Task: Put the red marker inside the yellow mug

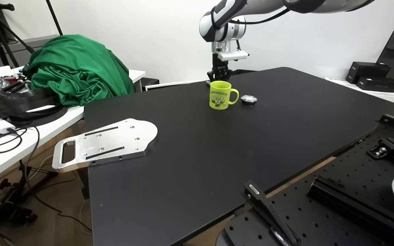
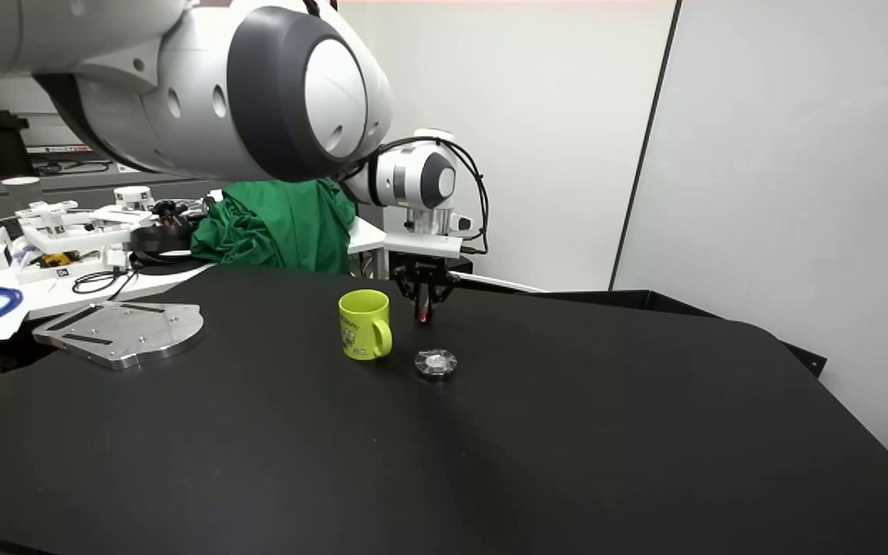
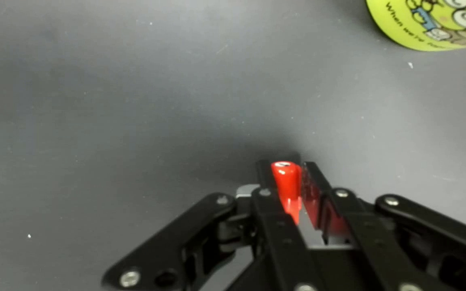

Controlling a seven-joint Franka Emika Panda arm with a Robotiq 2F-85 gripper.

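The yellow mug stands upright on the black table, with its handle on the right; it also shows in an exterior view and at the wrist view's top right corner. The red marker is between the two black fingers of my gripper, its red end at the fingertips. The fingers are close together around it, so I read the gripper as shut on the marker. In an exterior view the marker's red end shows low near the table. My gripper is behind the mug, with its tips hidden there.
A round black disc with a shiny top lies beside the mug's handle. A silver metal plate lies at a table edge. A green cloth and clutter fill a white side table. A wall stands behind the arm.
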